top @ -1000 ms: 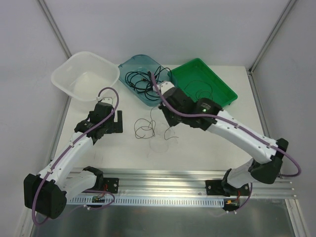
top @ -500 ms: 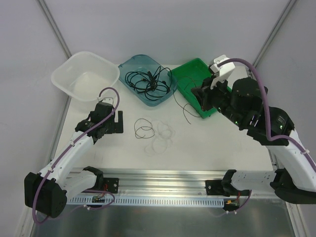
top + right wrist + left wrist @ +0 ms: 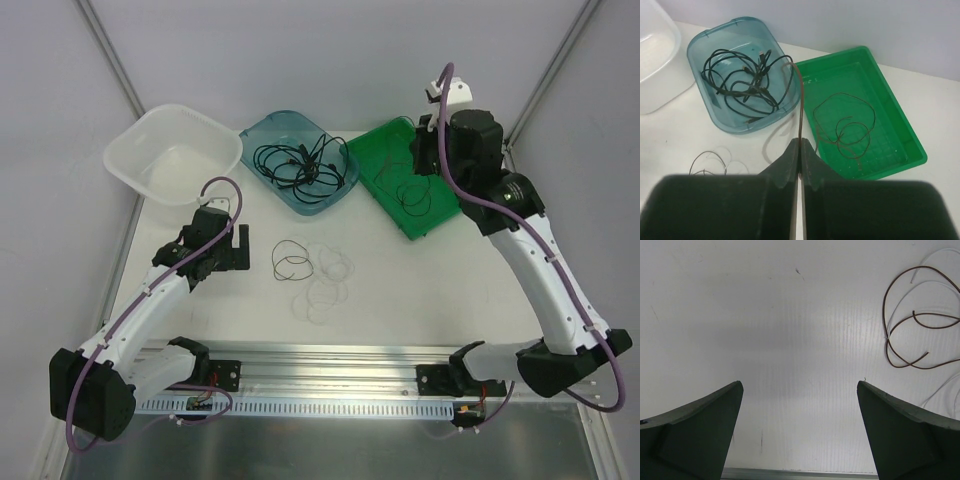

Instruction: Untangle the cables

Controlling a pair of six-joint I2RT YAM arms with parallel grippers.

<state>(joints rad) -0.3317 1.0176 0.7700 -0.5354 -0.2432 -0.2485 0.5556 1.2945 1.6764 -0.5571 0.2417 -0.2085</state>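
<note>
Swinging back above the green tray [image 3: 890, 100], pinching a cable [image 3: 799, 100] in the right gripper [image 3: 800, 145]; holding left gripper [image 3: 800, 387] splayed.

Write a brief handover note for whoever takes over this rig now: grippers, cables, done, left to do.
Left gripper: open, holding nothing, low over the table.
Right gripper: shut on a thin brown cable, raised above the green tray.
Cables: black tangle in the blue bin; brown coil in the green tray; brown loop and pale cords on the table.
Done: one coil lies apart in the tray.
Left: place the held cable, separate the tangle and table cords.
</note>
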